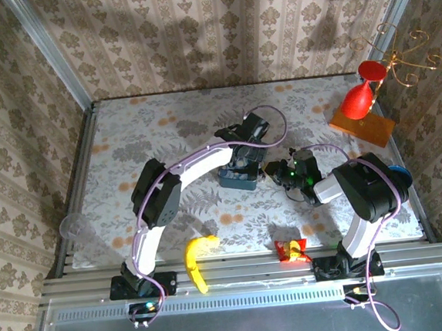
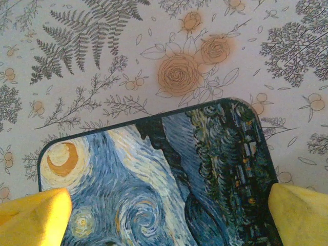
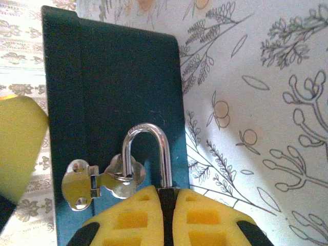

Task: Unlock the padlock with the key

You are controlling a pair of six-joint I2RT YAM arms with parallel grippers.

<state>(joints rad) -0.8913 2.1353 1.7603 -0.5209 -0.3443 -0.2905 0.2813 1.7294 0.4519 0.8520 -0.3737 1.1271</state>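
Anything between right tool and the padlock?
Nothing visible: the right tool, shut, sits right against the padlock, whose shackle hooks through the hasp of the tin box.

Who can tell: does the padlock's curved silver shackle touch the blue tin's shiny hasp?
Touching. Right wrist view: the shackle threads through the hasp, metal against metal.

I see a yellow banana (image 1: 196, 262) low in the top view, left of the middle. A small red packet (image 1: 291, 249) lies to its right. Up in the right, a red cone shape (image 1: 358, 98) stands on an orange board (image 1: 369, 128). A blue painted tin box (image 2: 154, 169) sits on the flowery cloth (image 2: 102, 51).
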